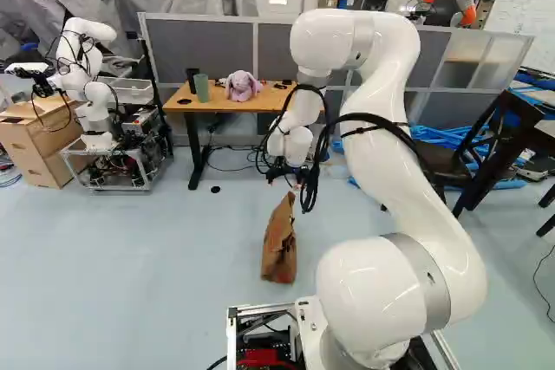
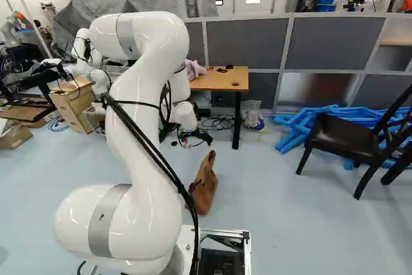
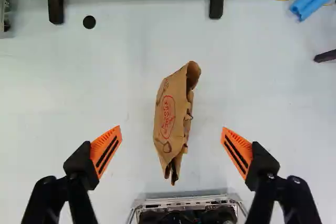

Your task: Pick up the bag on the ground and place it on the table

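On the smooth, pale floor [image 1: 130, 257] between the front edge of a wood-topped table [image 1: 186, 105] and the metal-framed front edge of the base [image 3: 184, 201], a brown paper bag [image 3: 172, 114] is resting, nearer the base. Its creased, narrow form is showing a red oval on one flat side, and its curled, open end is pointing toward the table. Above it, a rounded, glossy white arm [image 1: 395, 153] is holding out a black gripper [image 2: 195, 140]. In the wrist view, the gripper [image 3: 171, 129] is spreading its two fingers wide, their ribbed orange pads [image 3: 106, 150] standing well apart and gripping nothing, with the bag showing in the gap beyond them. Near the tabletop's left corner in the left base view, a green cup [image 1: 201, 87] and a dark cup [image 1: 192, 80] are standing beside a soft, long-eared plush toy [image 1: 242, 86].
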Controlling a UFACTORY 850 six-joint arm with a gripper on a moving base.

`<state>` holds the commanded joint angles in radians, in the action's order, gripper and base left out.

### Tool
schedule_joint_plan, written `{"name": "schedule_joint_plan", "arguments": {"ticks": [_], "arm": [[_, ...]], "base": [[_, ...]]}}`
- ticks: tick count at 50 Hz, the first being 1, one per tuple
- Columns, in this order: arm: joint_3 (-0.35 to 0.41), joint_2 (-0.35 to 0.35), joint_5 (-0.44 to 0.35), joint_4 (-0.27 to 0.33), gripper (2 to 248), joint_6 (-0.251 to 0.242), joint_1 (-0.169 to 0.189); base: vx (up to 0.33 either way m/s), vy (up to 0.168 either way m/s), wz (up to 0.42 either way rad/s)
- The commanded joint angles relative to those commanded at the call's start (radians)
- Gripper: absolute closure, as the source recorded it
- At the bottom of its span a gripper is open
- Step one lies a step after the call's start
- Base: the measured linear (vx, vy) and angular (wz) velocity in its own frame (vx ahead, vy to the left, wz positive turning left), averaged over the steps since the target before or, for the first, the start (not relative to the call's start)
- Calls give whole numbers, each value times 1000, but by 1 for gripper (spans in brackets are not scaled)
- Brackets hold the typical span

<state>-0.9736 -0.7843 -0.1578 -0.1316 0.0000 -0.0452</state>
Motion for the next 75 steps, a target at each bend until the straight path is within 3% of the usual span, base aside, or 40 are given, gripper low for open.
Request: {"name": "schedule_joint_plan", "arguments": {"ticks": [39,59,75], "arm": [[-94,-147,0,0,3,2,0],[-145,-221,0,0,3,168,0],[-187,-281,0,0,3,188,0]], "base": [[0,0,0],[0,0,0],[0,0,0]]}}
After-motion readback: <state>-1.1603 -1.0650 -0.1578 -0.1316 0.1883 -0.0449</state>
